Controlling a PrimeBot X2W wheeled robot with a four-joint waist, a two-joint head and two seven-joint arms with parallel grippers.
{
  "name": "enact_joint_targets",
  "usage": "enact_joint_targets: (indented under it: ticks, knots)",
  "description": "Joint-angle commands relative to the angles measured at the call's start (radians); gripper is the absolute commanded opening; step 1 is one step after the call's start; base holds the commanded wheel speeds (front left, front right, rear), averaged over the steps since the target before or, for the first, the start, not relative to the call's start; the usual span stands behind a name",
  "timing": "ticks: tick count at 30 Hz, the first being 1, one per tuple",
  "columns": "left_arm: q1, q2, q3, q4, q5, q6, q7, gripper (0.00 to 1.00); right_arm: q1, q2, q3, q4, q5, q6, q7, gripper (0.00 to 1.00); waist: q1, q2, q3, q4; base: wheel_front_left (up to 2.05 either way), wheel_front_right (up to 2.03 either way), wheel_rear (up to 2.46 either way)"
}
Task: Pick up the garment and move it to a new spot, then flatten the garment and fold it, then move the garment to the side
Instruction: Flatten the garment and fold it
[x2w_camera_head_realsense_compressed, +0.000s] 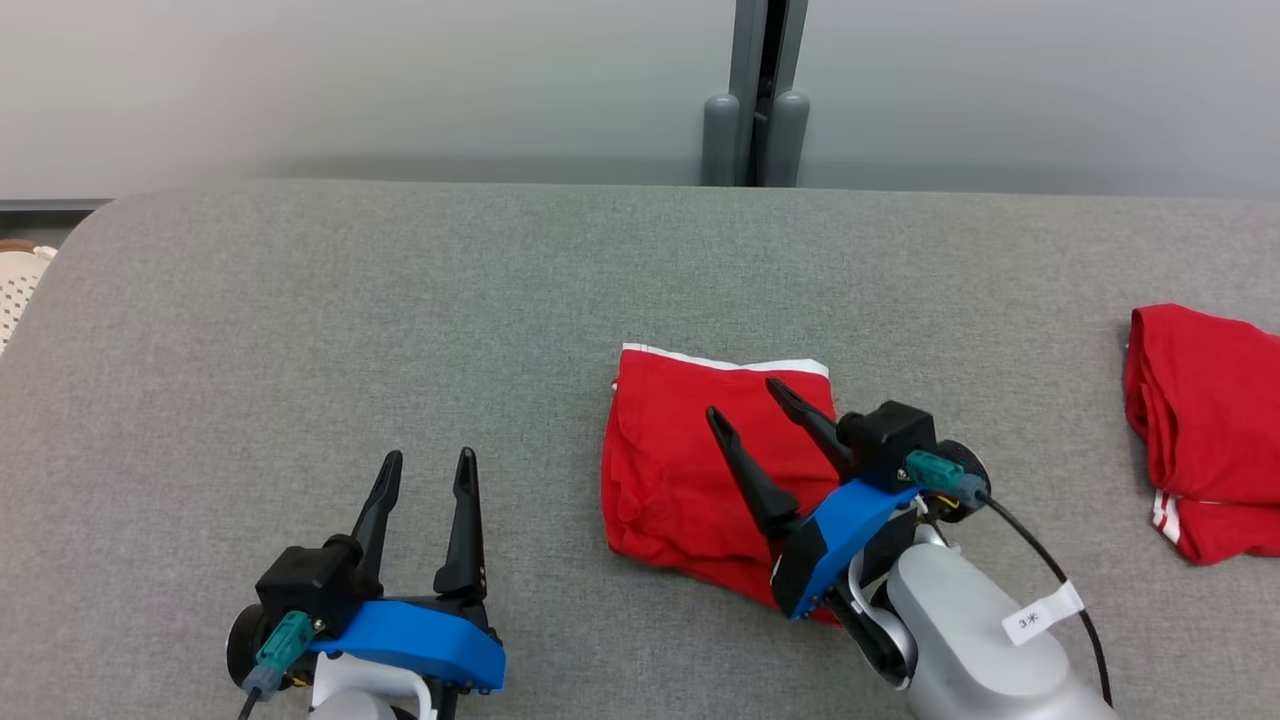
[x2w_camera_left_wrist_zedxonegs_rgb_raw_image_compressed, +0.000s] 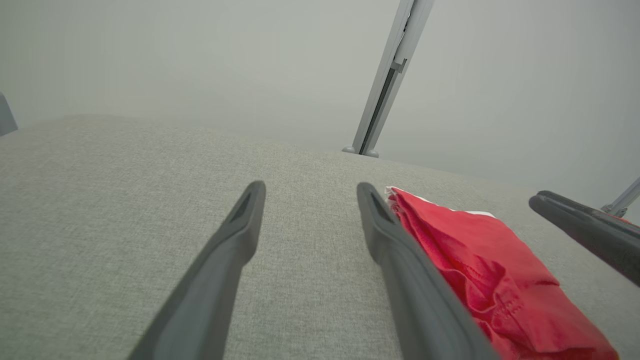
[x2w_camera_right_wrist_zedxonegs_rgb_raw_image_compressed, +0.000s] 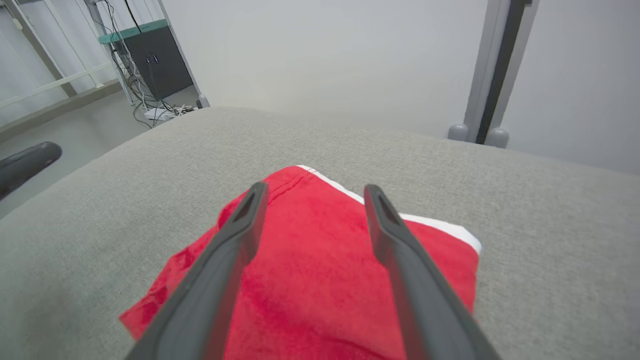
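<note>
**Work surface.** The table (x2w_camera_head_realsense_compressed: 400, 330) is covered in grey woven fabric with a fine, even grain. Its corner at the upper left of the head view is rounded.

**Task item.** The garment (x2w_camera_head_realsense_compressed: 680, 470) lies on the table just right of centre in the head view. It is red, soft cloth, folded into a rough rectangle. A white band runs along its far edge. The near and left edges are wrinkled and uneven. In the left wrist view a stitched seam shows on its creased side.

**Right gripper.** The right gripper (x2w_camera_head_realsense_compressed: 745, 398) sits over the right half of the garment, at lower centre-right of the head view. Its two long, dark, tapered fingers are spread apart, and no cloth is between them. The right wrist view shows both fingers above the red cloth, pointing toward the white band. Contact between the fingertips and the cloth cannot be determined.

**Left gripper.** The left gripper (x2w_camera_head_realsense_compressed: 429, 457) is at the lower left of the head view, over bare table, well apart from the garment. Its fingers are spread and hold nothing.

**Other items.**
- A second red garment (x2w_camera_head_realsense_compressed: 1210, 440) with white stripes lies bunched at the right edge.
- A grey metal post (x2w_camera_head_realsense_compressed: 755, 100) with two rounded feet stands behind the table, top centre.
- A white perforated basket (x2w_camera_head_realsense_compressed: 15, 285) shows at the left edge.
- A white paper tag (x2w_camera_head_realsense_compressed: 1040, 612) hangs on the black cable of the right arm.
</note>
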Motion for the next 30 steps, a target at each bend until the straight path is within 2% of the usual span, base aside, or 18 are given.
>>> enact_joint_targets:
  ticks: [1, 2, 3, 4, 5, 6, 19, 26, 27, 29, 30]
  knots:
    - [-0.002, -0.001, 0.003, 0.000, 0.007, -0.008, -0.003, 1.00, 0.027, 0.001, -0.013, -0.004, -0.045, 0.000, -0.004, 1.00, 0.0000, 0.0000, 0.006, 0.005, 0.00, 0.00, 0.00]
    - [-0.007, -0.002, 0.004, 0.002, 0.008, -0.007, -0.003, 1.00, 0.034, 0.001, -0.017, -0.003, -0.056, 0.000, -0.005, 0.82, 0.0000, 0.0000, 0.010, 0.009, 0.00, 0.00, 0.00]
    - [-0.012, -0.002, 0.004, 0.004, 0.009, -0.008, -0.003, 1.00, 0.039, 0.001, -0.012, 0.001, -0.062, 0.000, -0.005, 0.42, 0.0000, 0.0000, 0.013, 0.014, 0.00, 0.00, 0.00]
    - [-0.016, -0.001, 0.007, 0.006, 0.009, -0.009, -0.003, 1.00, 0.040, 0.001, -0.002, 0.007, -0.066, 0.000, -0.005, 0.21, 0.0000, 0.0000, 0.016, 0.020, 0.00, 0.00, 0.00]
    - [-0.020, -0.001, 0.008, 0.008, 0.011, -0.011, -0.003, 1.00, 0.039, 0.001, 0.009, 0.014, -0.072, 0.000, -0.005, 0.02, 0.0000, 0.0000, 0.019, 0.025, 0.00, 0.00, 0.00]
    - [-0.024, -0.001, 0.008, 0.010, 0.013, -0.013, -0.003, 1.00, 0.037, 0.000, 0.023, 0.022, -0.072, 0.000, -0.005, 0.00, 0.0000, 0.0000, 0.021, 0.032, 0.00, 0.00, 0.00]
    - [-0.037, -0.019, 0.041, 0.037, 0.025, -0.027, -0.003, 1.00, 0.030, 0.000, 0.275, 0.055, 0.007, 0.000, 0.024, 0.00, 0.0000, 0.0000, 0.031, 0.082, 0.00, 0.00, 0.00]
    - [-0.024, -0.030, 0.060, 0.052, 0.036, -0.035, -0.003, 1.00, 0.017, 0.000, 0.288, 0.046, 0.010, 0.000, 0.009, 0.00, 0.0000, 0.0000, 0.018, 0.059, 0.00, 0.00, 0.00]
    - [-0.021, -0.030, 0.064, 0.054, 0.038, -0.035, -0.003, 1.00, 0.015, 0.000, 0.277, 0.038, 0.003, 0.000, 0.003, 0.02, 0.0000, 0.0000, 0.014, 0.052, 0.00, 0.00, 0.00]
    - [-0.017, -0.031, 0.070, 0.056, 0.046, -0.037, -0.003, 1.00, 0.021, 0.001, 0.256, 0.014, -0.006, 0.000, 0.000, 0.26, 0.0000, 0.0000, 0.004, 0.040, 0.00, 0.00, 0.00]
    - [-0.015, -0.032, 0.073, 0.056, 0.047, -0.039, -0.003, 1.00, 0.028, 0.000, 0.240, 0.001, -0.010, 0.000, -0.002, 0.42, 0.0000, 0.0000, -0.001, 0.033, 0.00, 0.00, 0.00]
